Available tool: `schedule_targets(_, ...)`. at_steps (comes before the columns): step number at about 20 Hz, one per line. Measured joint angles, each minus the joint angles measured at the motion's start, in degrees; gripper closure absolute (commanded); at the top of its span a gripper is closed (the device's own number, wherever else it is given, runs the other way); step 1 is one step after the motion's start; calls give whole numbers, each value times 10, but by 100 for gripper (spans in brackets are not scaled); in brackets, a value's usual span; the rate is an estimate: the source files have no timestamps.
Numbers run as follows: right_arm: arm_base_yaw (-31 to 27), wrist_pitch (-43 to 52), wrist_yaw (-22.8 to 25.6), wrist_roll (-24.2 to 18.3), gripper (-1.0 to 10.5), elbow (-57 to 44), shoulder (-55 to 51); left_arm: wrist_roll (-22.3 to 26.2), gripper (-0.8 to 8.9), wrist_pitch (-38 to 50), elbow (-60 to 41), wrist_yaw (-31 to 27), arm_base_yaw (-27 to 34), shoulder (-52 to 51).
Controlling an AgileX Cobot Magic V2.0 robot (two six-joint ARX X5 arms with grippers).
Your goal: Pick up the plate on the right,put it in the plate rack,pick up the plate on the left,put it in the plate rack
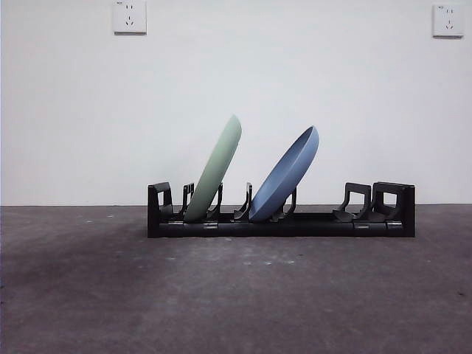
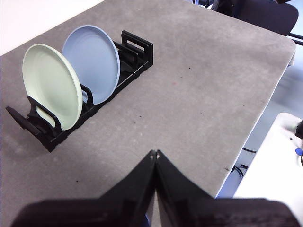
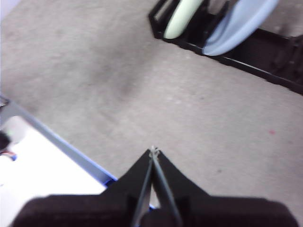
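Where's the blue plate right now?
In the front view the blue plate stands tilted in the rack, near the middle, just right of the green plate; neither gripper touches it.

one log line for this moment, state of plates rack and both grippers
green plate: in plate rack, leaning | blue plate: in rack, leaning | left gripper: shut, empty, away | right gripper: shut, empty, away
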Motion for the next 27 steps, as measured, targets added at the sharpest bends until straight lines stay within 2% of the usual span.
schedule_targets(11,0,0,105,0,945,0,44,1,818,15,0,-11,0,42)
schedule_targets(13,0,0,106,0,945,0,53,5,817,61,0,-38,3,51)
schedule_targets(16,0,0,106,0,945,0,66,44,817,151,0,-45,27,55)
schedule_targets(19,0,0,106,0,945,0,78,99,817,215,0,-26,94,52)
schedule_targets(23,0,0,109,0,945,0,87,140,817,238,-7,72,216,34)
schedule_targets(27,0,0,114,0,945,0,88,166,817,312,-71,87,297,-20)
